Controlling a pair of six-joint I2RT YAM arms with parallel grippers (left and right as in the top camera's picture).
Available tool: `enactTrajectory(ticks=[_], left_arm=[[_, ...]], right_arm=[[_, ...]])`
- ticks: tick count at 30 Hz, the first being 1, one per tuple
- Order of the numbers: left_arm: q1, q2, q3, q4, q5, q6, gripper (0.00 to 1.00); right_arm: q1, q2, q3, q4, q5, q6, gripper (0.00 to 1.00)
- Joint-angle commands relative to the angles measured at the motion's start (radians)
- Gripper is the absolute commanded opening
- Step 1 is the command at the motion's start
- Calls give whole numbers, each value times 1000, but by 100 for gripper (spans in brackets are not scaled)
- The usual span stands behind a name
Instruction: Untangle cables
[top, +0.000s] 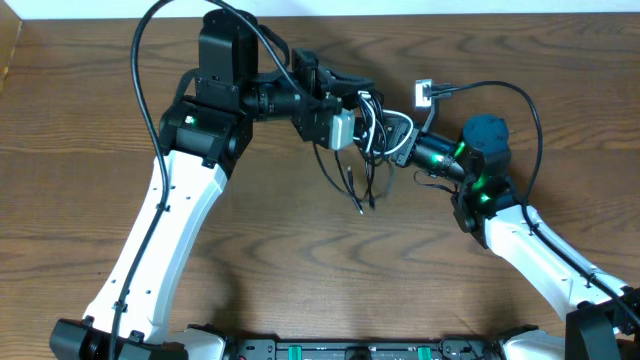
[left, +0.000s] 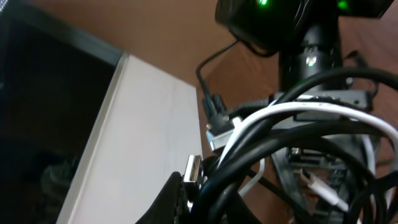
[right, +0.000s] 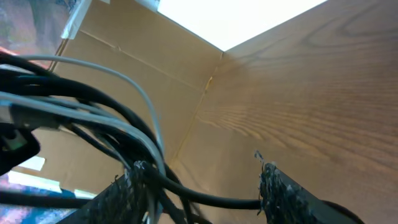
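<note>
The cables (top: 376, 132) are a tangled bunch of thin black wires with a white wire in it, held up off the table between the two grippers. My left gripper (top: 360, 112) is shut on the bunch from the left; loose ends (top: 360, 198) hang down to the table. In the left wrist view the black and white cables (left: 280, 140) press against my gripper finger (left: 202, 194), beside a metal plug (left: 193, 174). My right gripper (top: 404, 142) is at the bunch's right side. Its fingers (right: 205, 182) are open, with one black cable (right: 230, 200) crossing between them.
A small white camera (top: 425, 93) on a black cord is mounted behind the right gripper. The wooden table (top: 300, 270) stretches to the front. A cardboard wall (right: 124, 81) stands along the table's edge. The right arm's wrist (left: 305, 43) is close in front of the left camera.
</note>
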Motion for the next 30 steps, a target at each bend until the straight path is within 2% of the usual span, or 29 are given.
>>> enactTrajectory(ticks=[1, 15, 20, 25, 30], left_arm=[[-1, -6, 26, 1, 114, -9, 8], [-1, -6, 25, -63, 58, -9, 8], [-18, -6, 25, -64, 86, -9, 8], [-40, -6, 25, -58, 107, -9, 7], [-38, -6, 25, -47, 93, -9, 8]], right_arm=[[5, 2, -5, 2, 37, -38, 57], [8, 2, -5, 178, -41, -25, 58], [11, 2, -5, 88, 1, -79, 57], [11, 2, -5, -118, 166, -106, 55], [6, 2, -5, -224, 249, -125, 54]])
